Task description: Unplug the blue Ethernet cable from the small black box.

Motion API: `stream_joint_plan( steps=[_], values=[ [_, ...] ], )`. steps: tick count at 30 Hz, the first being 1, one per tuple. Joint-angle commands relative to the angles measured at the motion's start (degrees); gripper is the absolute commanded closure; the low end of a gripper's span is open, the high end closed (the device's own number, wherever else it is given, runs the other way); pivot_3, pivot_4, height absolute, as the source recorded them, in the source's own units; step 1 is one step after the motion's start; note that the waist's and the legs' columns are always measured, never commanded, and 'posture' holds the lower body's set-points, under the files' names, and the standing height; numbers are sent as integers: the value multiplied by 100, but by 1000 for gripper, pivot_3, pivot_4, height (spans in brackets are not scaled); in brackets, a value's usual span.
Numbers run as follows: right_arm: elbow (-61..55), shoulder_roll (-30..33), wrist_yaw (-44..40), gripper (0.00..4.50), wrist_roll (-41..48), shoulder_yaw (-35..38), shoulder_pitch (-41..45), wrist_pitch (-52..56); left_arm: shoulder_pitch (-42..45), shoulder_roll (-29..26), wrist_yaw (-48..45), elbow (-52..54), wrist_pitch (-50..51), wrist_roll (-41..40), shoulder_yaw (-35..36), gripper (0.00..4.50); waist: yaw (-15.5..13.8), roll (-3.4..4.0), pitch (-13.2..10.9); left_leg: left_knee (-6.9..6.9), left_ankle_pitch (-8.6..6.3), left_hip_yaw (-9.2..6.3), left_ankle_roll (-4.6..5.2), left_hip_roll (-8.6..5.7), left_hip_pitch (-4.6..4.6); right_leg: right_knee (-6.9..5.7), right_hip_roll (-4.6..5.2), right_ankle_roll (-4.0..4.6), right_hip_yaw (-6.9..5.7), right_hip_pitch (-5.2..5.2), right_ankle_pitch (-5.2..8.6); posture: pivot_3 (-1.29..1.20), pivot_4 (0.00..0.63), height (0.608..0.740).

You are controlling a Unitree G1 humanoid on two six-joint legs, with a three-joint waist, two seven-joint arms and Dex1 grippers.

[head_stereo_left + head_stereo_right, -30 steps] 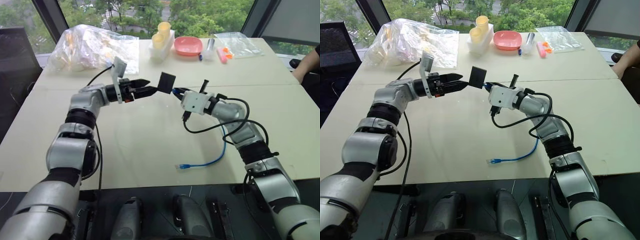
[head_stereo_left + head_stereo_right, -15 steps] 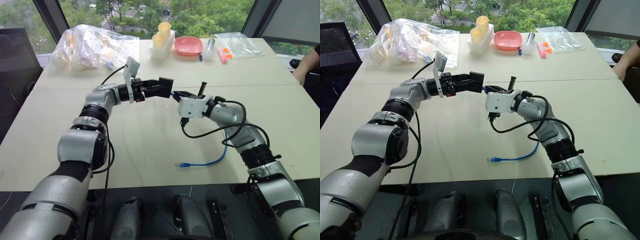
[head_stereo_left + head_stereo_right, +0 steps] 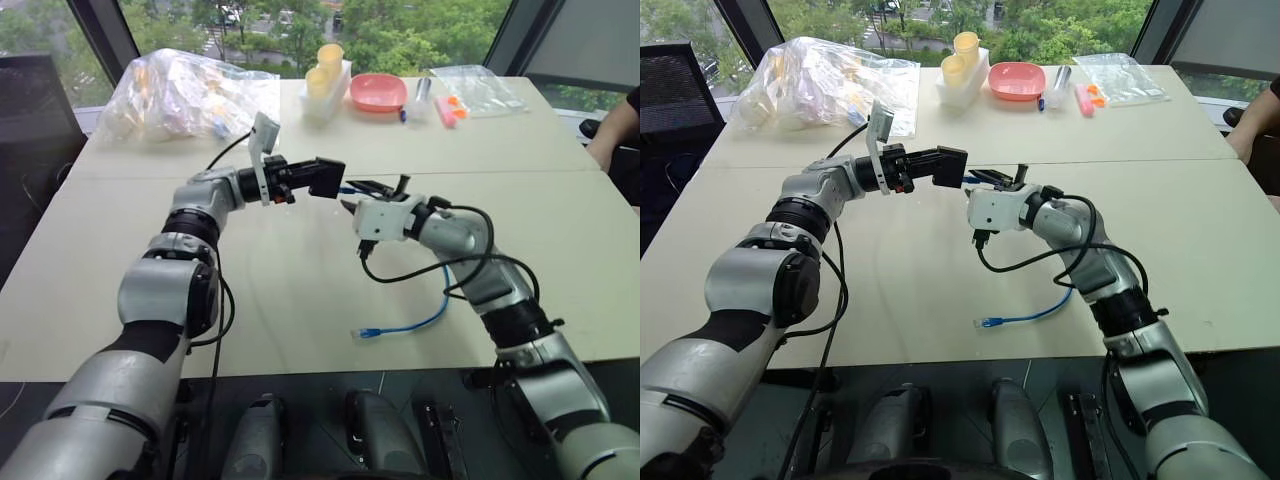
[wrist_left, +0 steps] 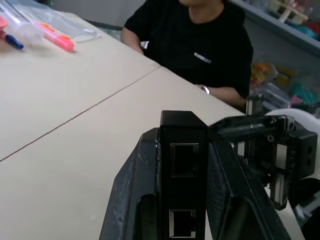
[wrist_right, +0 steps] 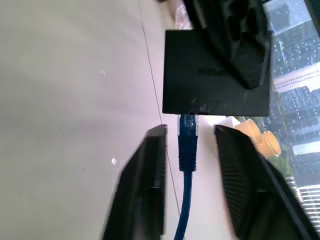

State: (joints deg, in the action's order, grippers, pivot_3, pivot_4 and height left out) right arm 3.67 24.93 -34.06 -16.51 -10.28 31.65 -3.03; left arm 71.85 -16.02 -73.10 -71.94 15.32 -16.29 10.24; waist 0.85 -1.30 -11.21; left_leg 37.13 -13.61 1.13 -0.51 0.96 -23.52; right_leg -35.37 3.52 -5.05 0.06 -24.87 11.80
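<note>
My left gripper (image 3: 312, 178) is shut on the small black box (image 3: 329, 176) and holds it above the table. In the left wrist view the box (image 4: 183, 125) sits clamped between the two fingers (image 4: 131, 190), its ports facing the camera. The blue Ethernet cable (image 5: 188, 150) is plugged into the box's (image 5: 216, 75) edge. My right gripper (image 5: 190, 131) stands open, its fingers on either side of the plug and apart from it. The cable (image 3: 432, 314) runs down to the table, where its free plug (image 3: 368, 331) lies.
At the back of the table (image 3: 300, 290) are a crumpled plastic bag (image 3: 190, 90), yellow cups in a white holder (image 3: 325, 70), a pink bowl (image 3: 377, 92) and a clear bag with markers (image 3: 475, 90). A person in a black shirt (image 4: 200, 45) sits at the right side.
My left gripper moved right to the box and shut on it. My right gripper, which was shut on the cable's plug, has opened and moved slightly left and toward me.
</note>
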Motion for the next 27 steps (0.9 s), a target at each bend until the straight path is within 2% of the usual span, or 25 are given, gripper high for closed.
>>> stream_joint_plan(
  steps=[1, 3, 6, 11, 17, 27],
  values=[
    [-1090, -597, -121, 1291, 1637, 798, -607, 1696, -6, -86, -25, 148, 266, -288, 346, 3971, -9, 0, 0, -1, 0, -1, 0, 0, -1, 0, 1, 0, 0, 0, 0, 0, 150, 740],
    [-1665, -1249, 153, 1291, 2770, 1356, -956, 2835, -109, -104, -73, 201, 355, -375, 488, 3971, -3, 0, 0, 2, 0, -3, 0, 0, 0, -5, 3, 0, -3, 1, -1, 0, 150, 740],
    [-2149, -1992, 513, 1291, 4124, 1903, -1190, 3984, -187, -129, -129, 277, 702, -643, 760, 3971, 7, 1, 0, 8, 0, -4, 0, 2, 3, -12, 4, 1, -3, 2, -2, 0, 150, 740],
    [-2294, -2834, 1190, 1291, 5596, 2464, -1208, 4868, -339, -201, -570, 593, 1666, -1106, 1040, 3971, 7, 2, 0, 12, 0, -8, 0, 5, 7, -22, 3, 4, -4, 3, -3, 0, 150, 740],
    [-1864, -3230, 1422, 1291, 6152, 2454, -946, 4699, -752, -149, -427, 1193, 2588, -1552, 1262, 3971, 22, 3, 1, 10, 0, -8, 0, 5, 7, -21, 2, 4, -4, 2, -3, 0, 150, 740],
    [-1761, -3187, 1583, 1291, 6568, 2265, -787, 4561, -1257, -58, -140, 2290, 3395, -1981, 1175, 3971, 18, 3, 1, 9, 0, -9, 0, 5, 7, -22, 3, 3, -3, 2, -3, 0, 150, 740]
  ],
)
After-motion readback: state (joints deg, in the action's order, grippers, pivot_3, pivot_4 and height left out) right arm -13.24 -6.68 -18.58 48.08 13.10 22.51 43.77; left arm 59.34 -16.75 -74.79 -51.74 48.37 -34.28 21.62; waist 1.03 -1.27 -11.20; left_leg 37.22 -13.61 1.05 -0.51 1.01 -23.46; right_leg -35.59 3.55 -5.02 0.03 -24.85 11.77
